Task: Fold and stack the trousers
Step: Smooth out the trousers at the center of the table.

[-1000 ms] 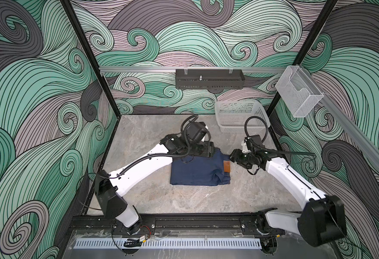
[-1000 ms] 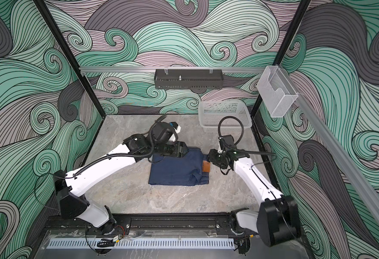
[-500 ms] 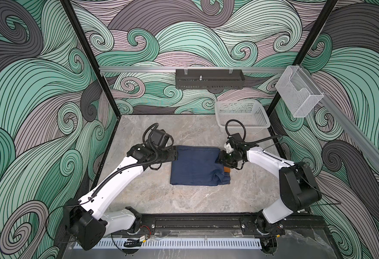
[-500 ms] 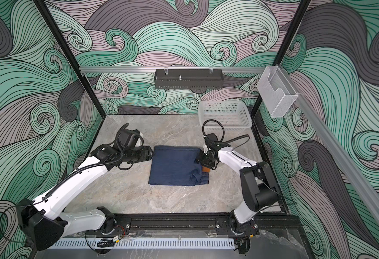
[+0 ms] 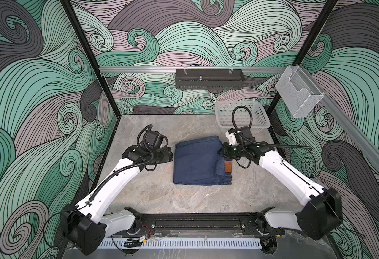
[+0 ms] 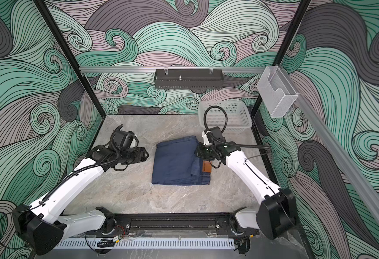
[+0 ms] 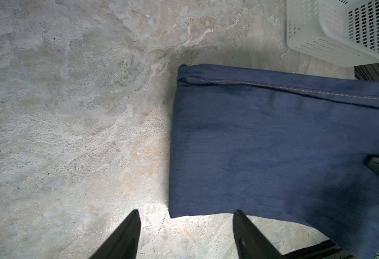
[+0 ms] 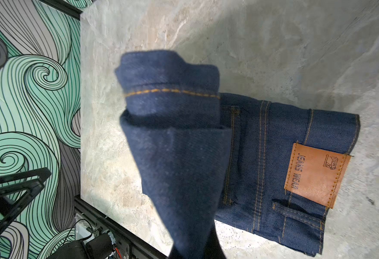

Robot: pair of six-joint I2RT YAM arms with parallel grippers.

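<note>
Looking at this one, the trousers point(image 5: 197, 163) sit folded into a squarish bundle about mid-table point(image 5: 184, 197), a touch toward 1 o'clock. The right hand point(image 5: 223, 153) is pinched tight on the loose hem point(image 8: 170, 89) at the bundle's 2 o'clock corner. In its wrist view that flap with the orange stitching is bunched up off the layers under it, and the leather tag point(image 8: 316, 175) at the 3 o'clock edge is uncovered.

My guess is it's gripping there because that's the free end, the only bit you can drag over to tidy or fold again.

The left hand point(image 7: 186, 226) is part open, holding nothing, well above the table just beside the 9 o'clock edge. It's probably there to pin that side so the pile doesn't slide.

The white basket point(image 5: 258, 121) sits at the table's 1 o'clock corner, apart from the bundle. Nothing stacked yet, I'd say.
</note>
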